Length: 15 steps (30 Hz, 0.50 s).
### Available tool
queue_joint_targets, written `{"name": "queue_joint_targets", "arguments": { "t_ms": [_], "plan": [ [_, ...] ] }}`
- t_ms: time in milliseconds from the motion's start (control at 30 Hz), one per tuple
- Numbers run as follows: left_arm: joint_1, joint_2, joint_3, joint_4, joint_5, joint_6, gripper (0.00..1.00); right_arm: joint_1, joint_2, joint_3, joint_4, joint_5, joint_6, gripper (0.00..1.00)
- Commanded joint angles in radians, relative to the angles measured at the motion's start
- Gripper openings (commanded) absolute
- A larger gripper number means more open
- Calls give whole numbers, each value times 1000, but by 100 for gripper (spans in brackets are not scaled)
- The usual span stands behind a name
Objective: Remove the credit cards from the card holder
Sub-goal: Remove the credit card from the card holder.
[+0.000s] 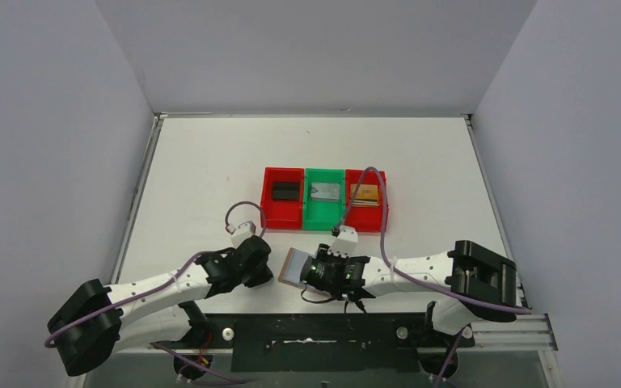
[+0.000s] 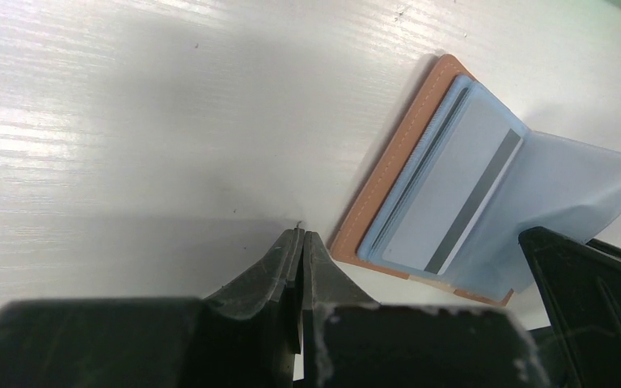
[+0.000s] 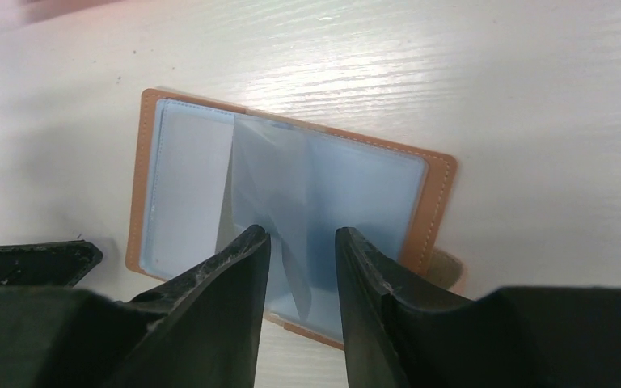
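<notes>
Two grippers of mine are working low at the near edge of the table [image 1: 202, 178], one on each side of the card holder [image 3: 356, 186], which is lying open and flat with its tan cover down and its pale blue sleeves facing up. My left gripper [image 2: 301, 238] is clenching shut on nothing just beside the holder's left edge, while my right gripper [image 3: 303, 234] is standing with its jaws parted and a raised clear sleeve leaf [image 3: 267, 178] between them. One pale card [image 2: 445, 190] with a grey stripe is sitting in a sleeve, and farther back a black card [image 1: 286, 191] is lying in the left red bin [image 1: 283, 217], a silver card [image 1: 324, 191] in the green bin [image 1: 323, 217] and a gold card [image 1: 365, 194] in the right red bin [image 1: 365, 218].
</notes>
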Motion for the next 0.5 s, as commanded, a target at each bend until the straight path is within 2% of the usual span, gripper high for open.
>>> {"name": "queue_joint_targets", "arguments": {
  "t_ms": [0, 133, 233, 367, 467],
  "plan": [
    [-6, -9, 14, 25, -16, -4, 0, 11, -42, 4, -86, 69, 64, 37],
    [-6, -7, 23, 30, -11, 14, 0, 24, -53, 3, -102, 61, 84, 36],
    [-6, -4, 29, 28, -10, 23, 0, 44, -79, 4, -72, 63, 50, 28],
    [-5, -8, 27, 33, -7, 24, 0, 52, -126, -27, 73, 23, -37, 16],
    [-6, -6, 28, 39, -4, 26, 0, 51, -157, -69, 111, 8, -6, 12]
  ]
}}
